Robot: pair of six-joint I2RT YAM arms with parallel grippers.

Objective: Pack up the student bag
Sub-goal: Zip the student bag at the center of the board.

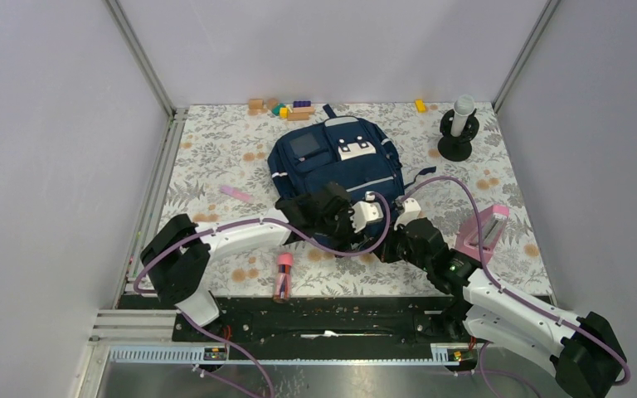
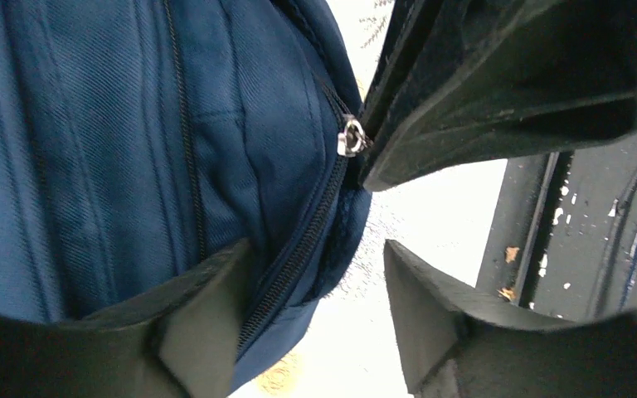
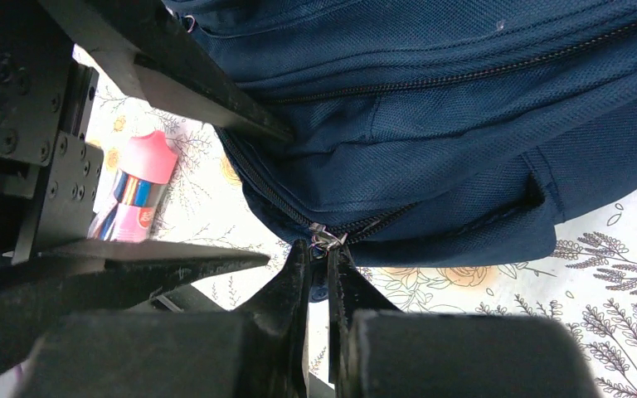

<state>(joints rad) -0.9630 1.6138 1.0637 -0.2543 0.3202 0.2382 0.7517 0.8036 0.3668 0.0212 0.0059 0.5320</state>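
Observation:
The student bag point(image 1: 336, 162) is a navy-blue backpack lying flat in the middle of the table, its near edge towards the arms. My right gripper point(image 3: 322, 249) is shut on the silver zipper pull point(image 3: 325, 239) at the bag's point(image 3: 431, 124) lower seam. In the left wrist view that same slider point(image 2: 351, 137) shows beside the right gripper's black finger. My left gripper point(image 2: 315, 249) is open and straddles the bag's point(image 2: 133, 149) zippered edge. One finger presses on the fabric and the other stands off it over the table. Both grippers meet at the bag's near edge point(image 1: 377, 228).
A pink-capped tube point(image 1: 283, 274) lies near the front edge, left of the grippers. A pink case point(image 1: 481, 228) stands at the right and a small pink stick point(image 1: 235, 192) at the left. Wooden blocks point(image 1: 286, 108), a yellow block point(image 1: 420, 105) and a black stand point(image 1: 459, 128) sit at the back.

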